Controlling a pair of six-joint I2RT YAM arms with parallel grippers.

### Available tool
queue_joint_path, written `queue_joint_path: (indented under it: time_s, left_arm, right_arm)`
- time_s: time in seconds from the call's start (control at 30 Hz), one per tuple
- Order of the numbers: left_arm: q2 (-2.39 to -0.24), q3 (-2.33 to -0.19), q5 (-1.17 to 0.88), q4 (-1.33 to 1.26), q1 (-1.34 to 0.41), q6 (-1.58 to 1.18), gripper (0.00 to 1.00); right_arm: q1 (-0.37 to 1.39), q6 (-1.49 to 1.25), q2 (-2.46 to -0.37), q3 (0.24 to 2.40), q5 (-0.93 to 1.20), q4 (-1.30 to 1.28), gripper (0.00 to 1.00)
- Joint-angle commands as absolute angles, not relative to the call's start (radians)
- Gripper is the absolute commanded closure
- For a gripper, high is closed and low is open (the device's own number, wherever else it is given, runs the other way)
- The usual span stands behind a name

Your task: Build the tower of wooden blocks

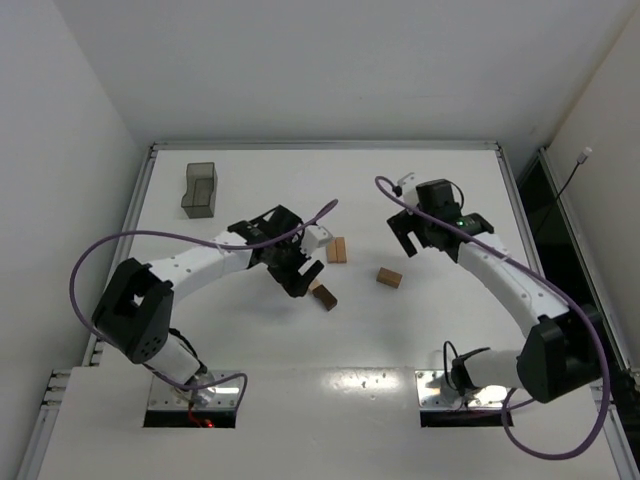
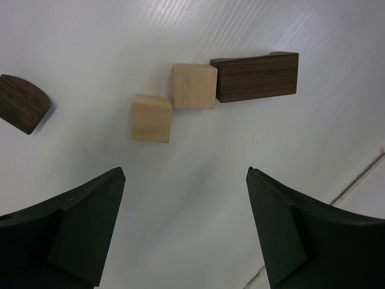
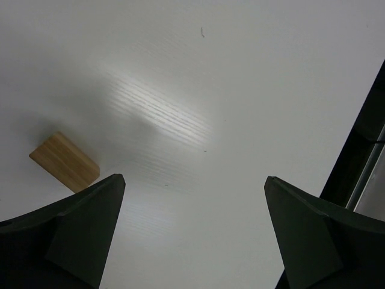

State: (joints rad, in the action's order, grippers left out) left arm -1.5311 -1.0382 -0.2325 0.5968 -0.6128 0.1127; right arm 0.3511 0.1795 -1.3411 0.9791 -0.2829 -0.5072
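Both left jaws and right jaws hang spread and empty, no tower yet, so I'd centre the left pair over the near tan cube [image 2: 151,118] on the surface [image 2: 90,36], closing without nudging the second cube [image 2: 194,86] touching its corner.

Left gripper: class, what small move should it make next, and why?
Probably ease the open left gripper forward and down over the nearer tan cube: no tower stands yet, and that cube lies loose on the table just ahead of it.
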Motion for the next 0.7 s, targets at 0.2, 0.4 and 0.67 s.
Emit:
queue_joint_path:
  time_s: [0.2, 0.4, 0.67]
  left_arm:
    - [-1.672, -1.066, -0.1, 0.519, -0.632, 0.196, 0.28]
    - [-1.765, -1.108, -0.091, 0.485, -0.632, 0.232, 0.32]
    - [-1.79, -1.152, -0.109, 0.476, -0.632, 0.242, 0.34]
  right_arm:
    - [0.216, 0.157, -1.279, 1.018, -0.127, -0.509, 0.01]
    - [0.181, 0.156, -1.301, 1.043, -0.089, -0.528, 0.01]
    - [0.163, 0.147, -1.341, 1.052, -0.06, -0.537, 0.02]
